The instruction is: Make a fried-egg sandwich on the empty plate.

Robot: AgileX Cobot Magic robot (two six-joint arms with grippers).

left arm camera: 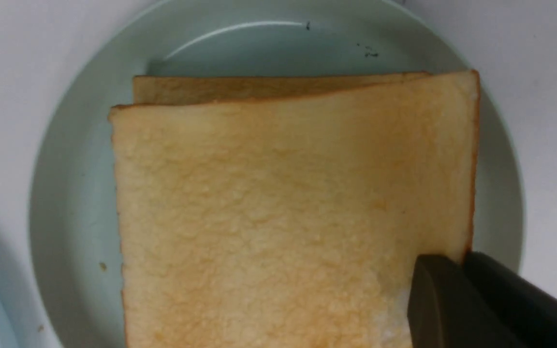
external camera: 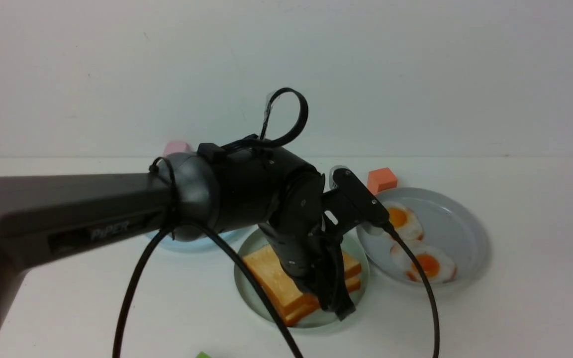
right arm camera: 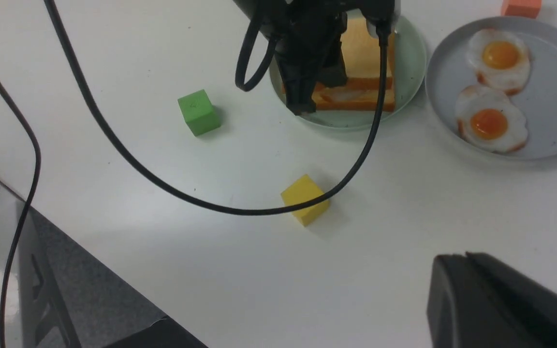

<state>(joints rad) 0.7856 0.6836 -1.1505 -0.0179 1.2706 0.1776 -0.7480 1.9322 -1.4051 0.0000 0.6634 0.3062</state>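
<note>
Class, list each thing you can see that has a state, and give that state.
Top toast slice: slightly askew over the lower one
Lower toast slice: flat, mostly covered
Green plate: loaded with toast
Grey plate: holding two eggs
Right fingers: shut, empty

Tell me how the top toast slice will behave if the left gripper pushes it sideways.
The top toast slice probably keeps its shape, since its crust edges look firm, though its slight curve hints at some give. It would likely slide rather than roll, being flat and square, perhaps shifting off the layers beneath, as it already sits askew.
</note>
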